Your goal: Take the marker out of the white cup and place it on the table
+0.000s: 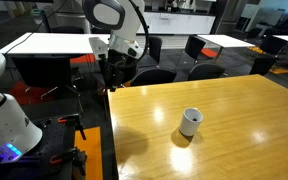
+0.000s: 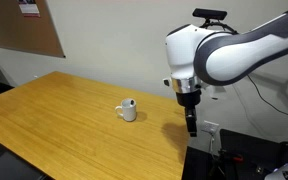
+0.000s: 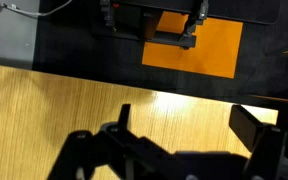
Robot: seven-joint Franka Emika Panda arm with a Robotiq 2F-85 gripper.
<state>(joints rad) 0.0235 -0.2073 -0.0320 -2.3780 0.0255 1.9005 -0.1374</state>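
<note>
The white cup (image 1: 190,121) stands upright on the honey-coloured wooden table (image 1: 244,110), near its middle. It also shows in an exterior view (image 2: 127,111) on the table (image 2: 54,115). A small stub at the cup's rim (image 2: 134,102) may be the marker; it is too small to tell. My gripper (image 2: 191,128) hangs fingers down over the table's edge, well apart from the cup. It also shows in an exterior view (image 1: 108,82). In the wrist view my gripper (image 3: 189,125) is open and empty above bare wood.
White-topped tables (image 1: 54,43) with black chairs (image 1: 199,48) stand behind the wooden table. An orange floor patch (image 3: 194,45) lies beyond the table's edge. A corkboard (image 2: 24,25) hangs on the wall. A white rounded machine part (image 1: 4,110) is beside the table.
</note>
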